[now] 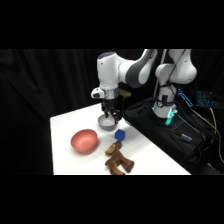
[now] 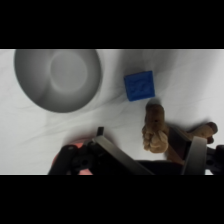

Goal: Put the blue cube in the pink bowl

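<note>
White table [image 1: 65, 125] carrying two bowls, a cube and a toy.

Lying on its white top: the pink bowl [image 1: 84, 141] sitting toward the left side, the smaller grey bowl [image 1: 106, 122] resting further back and close to it, the blue cube [image 1: 119, 134] standing just beside the grey bowl on the near side, and a brown toy figure [image 1: 118, 159] sprawling at the front edge, its head end reaching up close to the cube. Seen from the wrist: grey bowl [image 2: 57, 79], cube [image 2: 139, 85] and figure [image 2: 156, 127] all sitting on the same white surface [image 2: 40, 135].
</note>
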### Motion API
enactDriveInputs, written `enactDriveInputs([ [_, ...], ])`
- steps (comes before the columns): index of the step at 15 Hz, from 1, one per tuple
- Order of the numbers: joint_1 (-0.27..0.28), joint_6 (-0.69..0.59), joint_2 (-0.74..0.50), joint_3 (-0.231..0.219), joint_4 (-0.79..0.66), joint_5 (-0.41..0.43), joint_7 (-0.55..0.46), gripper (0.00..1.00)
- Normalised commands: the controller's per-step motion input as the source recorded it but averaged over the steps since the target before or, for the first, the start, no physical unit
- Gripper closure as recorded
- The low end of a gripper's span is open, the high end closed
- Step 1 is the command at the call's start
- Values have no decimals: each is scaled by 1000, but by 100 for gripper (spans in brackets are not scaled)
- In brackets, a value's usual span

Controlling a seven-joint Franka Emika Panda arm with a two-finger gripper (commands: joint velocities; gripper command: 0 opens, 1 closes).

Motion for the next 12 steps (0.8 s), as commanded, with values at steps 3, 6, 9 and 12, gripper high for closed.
enactDriveInputs([
  [3,-20,327,41,48,-136,-8,-389,0],
  [6,-43,293,86,55,-84,55,-346,0],
  [9,-64,243,114,68,-55,78,-274,0],
  [12,-93,241,108,90,-59,112,-221,0],
])
